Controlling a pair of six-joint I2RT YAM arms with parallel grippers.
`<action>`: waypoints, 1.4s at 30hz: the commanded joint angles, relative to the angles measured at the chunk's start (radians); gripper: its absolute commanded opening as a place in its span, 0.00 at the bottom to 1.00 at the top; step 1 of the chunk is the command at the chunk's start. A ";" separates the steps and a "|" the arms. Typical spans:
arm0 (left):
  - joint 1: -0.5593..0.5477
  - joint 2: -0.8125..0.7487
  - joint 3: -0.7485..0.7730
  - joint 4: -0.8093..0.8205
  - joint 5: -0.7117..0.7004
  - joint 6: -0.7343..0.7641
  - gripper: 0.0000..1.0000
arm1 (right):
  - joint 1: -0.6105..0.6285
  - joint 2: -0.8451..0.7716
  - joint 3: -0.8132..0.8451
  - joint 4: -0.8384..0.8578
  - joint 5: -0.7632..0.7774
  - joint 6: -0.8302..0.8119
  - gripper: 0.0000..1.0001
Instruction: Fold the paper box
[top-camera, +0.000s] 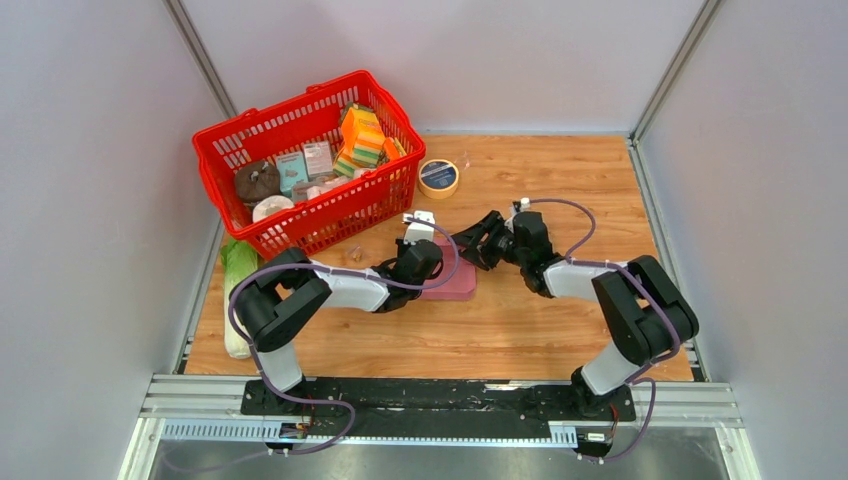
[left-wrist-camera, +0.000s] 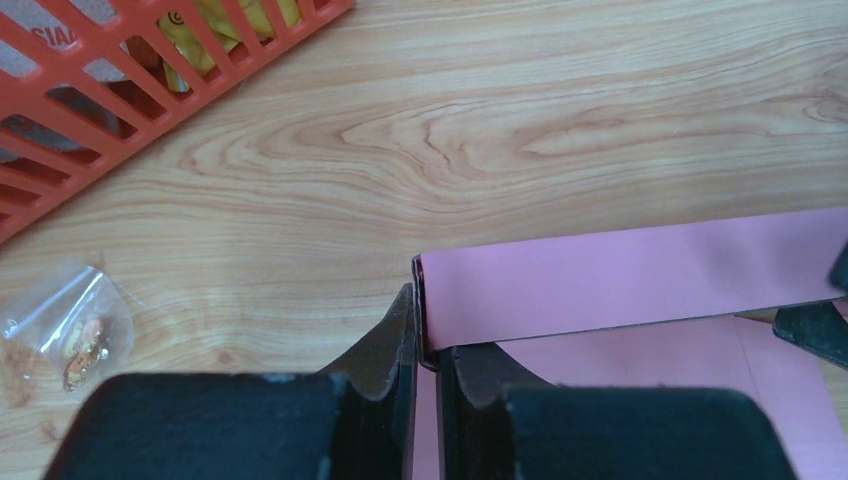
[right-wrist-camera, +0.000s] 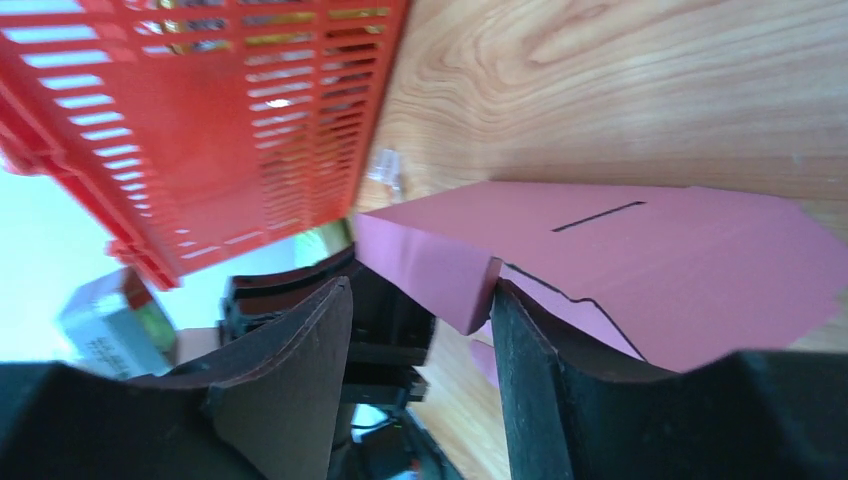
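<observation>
The pink paper box (top-camera: 455, 283) lies partly folded on the wooden table between both arms. My left gripper (left-wrist-camera: 432, 350) is shut on the end edge of a raised pink panel (left-wrist-camera: 620, 275), with the thin card pinched between its fingers. My right gripper (right-wrist-camera: 420, 310) reaches in from the right and stands open. A folded pink flap (right-wrist-camera: 430, 262) hangs between its jaws, its corner against the right finger (right-wrist-camera: 535, 360). A flat panel with a slit (right-wrist-camera: 660, 240) lies beyond. In the top view the left gripper (top-camera: 425, 262) and the right gripper (top-camera: 470, 247) sit close together over the card.
A red basket (top-camera: 300, 175) holding striped packs and small cartons stands at the back left, close to the box. A tape roll (top-camera: 439, 177) lies behind. A green vegetable (top-camera: 237, 275) lies at the table's left edge. A small clear bag (left-wrist-camera: 65, 330) lies near the basket.
</observation>
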 joint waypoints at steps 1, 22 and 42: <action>-0.007 -0.029 -0.008 -0.018 0.024 -0.061 0.00 | -0.017 0.035 -0.057 0.386 -0.043 0.249 0.55; -0.003 -0.103 0.007 -0.182 0.012 -0.163 0.00 | -0.028 -0.522 0.026 -0.762 0.289 -0.513 0.92; 0.010 -0.239 0.002 -0.326 0.064 -0.263 0.00 | 0.067 -0.775 -0.218 -0.549 0.305 -0.507 0.73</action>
